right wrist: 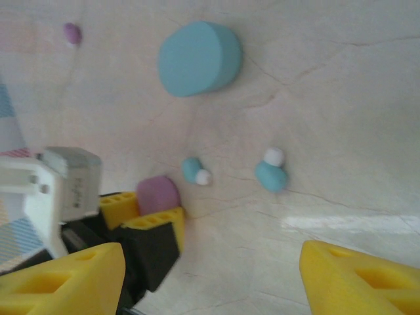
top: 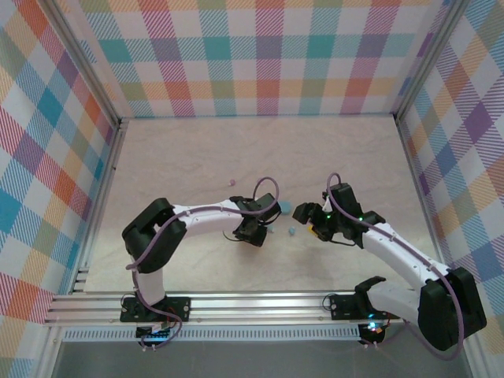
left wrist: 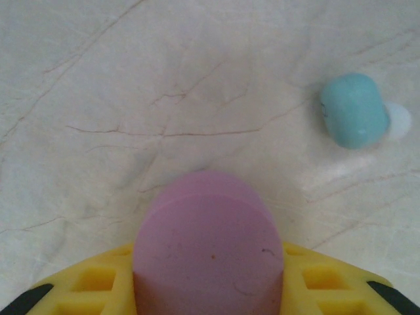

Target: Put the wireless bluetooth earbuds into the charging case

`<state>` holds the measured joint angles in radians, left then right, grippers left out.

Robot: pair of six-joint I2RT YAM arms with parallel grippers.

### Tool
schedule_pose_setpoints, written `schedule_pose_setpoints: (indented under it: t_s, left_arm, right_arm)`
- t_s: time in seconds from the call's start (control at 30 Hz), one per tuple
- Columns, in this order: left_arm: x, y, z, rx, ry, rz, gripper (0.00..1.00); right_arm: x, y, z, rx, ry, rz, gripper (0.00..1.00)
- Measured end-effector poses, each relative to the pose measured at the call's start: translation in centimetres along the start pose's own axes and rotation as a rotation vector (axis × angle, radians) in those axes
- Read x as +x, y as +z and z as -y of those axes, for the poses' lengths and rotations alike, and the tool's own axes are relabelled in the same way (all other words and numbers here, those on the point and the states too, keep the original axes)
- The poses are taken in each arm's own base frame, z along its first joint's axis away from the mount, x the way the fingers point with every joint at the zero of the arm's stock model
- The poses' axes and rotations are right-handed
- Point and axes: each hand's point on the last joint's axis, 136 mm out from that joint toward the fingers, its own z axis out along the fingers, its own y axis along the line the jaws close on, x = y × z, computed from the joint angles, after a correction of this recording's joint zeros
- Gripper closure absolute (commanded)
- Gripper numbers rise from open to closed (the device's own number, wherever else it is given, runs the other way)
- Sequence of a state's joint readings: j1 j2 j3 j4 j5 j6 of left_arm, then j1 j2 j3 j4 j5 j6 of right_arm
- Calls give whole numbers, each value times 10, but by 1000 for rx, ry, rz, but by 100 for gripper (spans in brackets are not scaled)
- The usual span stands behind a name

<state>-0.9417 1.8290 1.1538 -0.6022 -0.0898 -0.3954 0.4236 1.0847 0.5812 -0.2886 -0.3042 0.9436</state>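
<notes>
Blue earbuds (right wrist: 272, 174) lie on the desk (right wrist: 341, 98) ahead of the released right hand (right wrist: 213, 259); the left hand (left wrist: 209, 279) grasps a pink case (left wrist: 207, 230).

blue buds (right wrist: 269, 176) amid table (top: 236, 150), far side open

Two oval plastic cases: one pink case (right wrist: 157, 193), one light blue case (right wrist: 200, 58). Three tiny rounded earbuds: two light blue earbuds (right wrist: 271, 172), one pinkish earbud (right wrist: 72, 33).
</notes>
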Motion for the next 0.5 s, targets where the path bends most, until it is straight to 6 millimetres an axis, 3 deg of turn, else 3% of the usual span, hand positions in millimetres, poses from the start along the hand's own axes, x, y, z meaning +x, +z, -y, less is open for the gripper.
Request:
schedule_pose_setpoints:
  t_s: [0.13, 0.33, 0.43, 0.5]
  left_arm:
    - [-5, -32, 14, 148, 84, 56, 75]
    - [-39, -137, 33, 471, 237, 318, 75]
    - [-44, -175, 38, 574, 336, 422, 74]
    - [-44, -187, 42, 619, 388, 447, 74]
  right_arm:
    - [-2, -1, -23, -122, -10, -5, 32]
    - [-4, -14, -77, -363, -59, -30, 33]
    - [1, -22, -99, -458, -95, -56, 32]
    - [7, -26, -110, -495, -117, -83, 30]
